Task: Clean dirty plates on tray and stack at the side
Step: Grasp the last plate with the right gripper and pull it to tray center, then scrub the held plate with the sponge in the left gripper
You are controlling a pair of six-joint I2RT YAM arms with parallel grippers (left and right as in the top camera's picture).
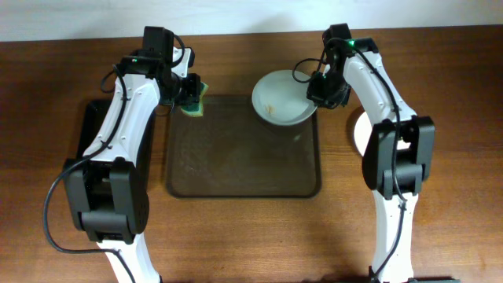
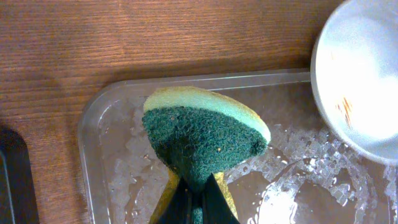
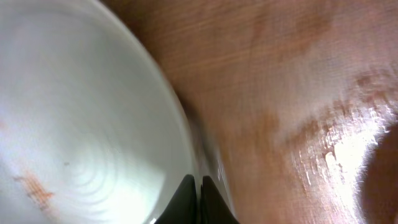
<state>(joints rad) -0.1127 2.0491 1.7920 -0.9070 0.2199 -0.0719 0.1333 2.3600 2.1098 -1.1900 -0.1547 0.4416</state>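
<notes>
The right gripper [image 3: 199,186] has its two dark fingers drawn almost together on the rim of a white plate [image 3: 81,118], with only the thin edge of the plate between them. The pinch is at the plate's right side. A small orange-brown smear [image 3: 34,188] lies on the inner face of the plate. Seen from overhead, this plate [image 1: 281,98] sits over the far right corner of the brown tray [image 1: 236,161], and part of it reaches past the tray's far edge. Whether it rests on the rim or is held clear of it cannot be told. The left gripper [image 2: 196,190] is closed tight on a sponge [image 2: 202,134], squeezing its lower end so that the dark green scouring face bulges above the fingers. The sponge's yellow foam shows along its top. From overhead, the sponge is at the tray's far left corner. The floor of the tray glistens with wet patches. A second white plate [image 1: 357,135] lies on the table [image 1: 236,236] just beyond the tray's right edge and is partly hidden by the right arm. A black tray [image 1: 85,126] lies off the left edge, under the left arm.
</notes>
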